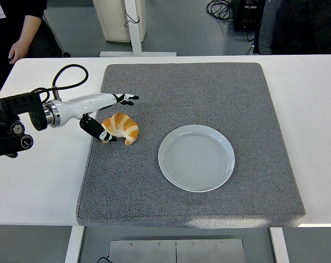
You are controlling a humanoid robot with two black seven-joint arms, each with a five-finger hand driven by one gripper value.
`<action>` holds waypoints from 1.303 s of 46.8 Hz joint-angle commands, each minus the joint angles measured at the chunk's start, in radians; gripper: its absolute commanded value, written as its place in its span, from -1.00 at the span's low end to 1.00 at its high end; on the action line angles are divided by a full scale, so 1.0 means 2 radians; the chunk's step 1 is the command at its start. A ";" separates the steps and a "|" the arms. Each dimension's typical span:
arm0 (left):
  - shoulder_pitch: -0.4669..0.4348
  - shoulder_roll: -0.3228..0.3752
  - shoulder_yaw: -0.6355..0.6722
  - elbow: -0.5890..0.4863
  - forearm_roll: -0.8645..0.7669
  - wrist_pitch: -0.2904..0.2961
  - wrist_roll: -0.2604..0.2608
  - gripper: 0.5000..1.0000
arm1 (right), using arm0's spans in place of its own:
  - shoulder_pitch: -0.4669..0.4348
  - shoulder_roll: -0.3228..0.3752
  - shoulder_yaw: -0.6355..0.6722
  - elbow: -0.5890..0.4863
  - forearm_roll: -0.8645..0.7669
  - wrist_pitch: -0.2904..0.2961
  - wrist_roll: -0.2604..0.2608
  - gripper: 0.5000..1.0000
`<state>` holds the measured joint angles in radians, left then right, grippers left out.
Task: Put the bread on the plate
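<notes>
A golden croissant (123, 127) lies on the left part of the grey mat (209, 87). My left hand (112, 115) is spread open around it: the fingers (126, 98) reach past its far side, and the thumb tip touches its near left end. Nothing is grasped. To the right of the croissant sits a round pale blue plate (197, 158), with nothing on it. The right arm is out of view.
The mat covers most of the white table (39, 181). A black cable (67, 74) loops over the left forearm. A person in dark clothes stands at the top left, a hand (17, 52) near the table's far corner.
</notes>
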<state>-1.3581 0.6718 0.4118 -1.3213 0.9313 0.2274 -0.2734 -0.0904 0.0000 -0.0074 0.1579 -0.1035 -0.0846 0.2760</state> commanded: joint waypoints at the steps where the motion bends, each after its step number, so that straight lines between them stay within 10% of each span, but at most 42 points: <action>1: 0.013 -0.014 -0.006 0.024 0.000 0.004 -0.006 0.71 | 0.000 0.000 0.000 0.000 0.000 0.000 0.000 1.00; 46: 0.075 -0.080 -0.013 0.128 -0.005 0.029 -0.057 0.64 | 0.001 0.000 0.001 -0.001 0.000 0.000 0.000 1.00; 52: 0.079 -0.084 -0.013 0.136 -0.006 0.030 -0.061 0.37 | 0.001 0.000 0.001 -0.001 0.000 0.000 0.000 1.00; 61: 0.079 -0.087 -0.013 0.141 -0.008 0.030 -0.063 -0.56 | 0.001 0.000 0.001 -0.001 0.000 -0.001 0.000 1.00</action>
<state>-1.1999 0.4972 0.3863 -1.0400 0.9177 0.2869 -0.3981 -0.0889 0.0000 -0.0062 0.1565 -0.1034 -0.0851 0.2761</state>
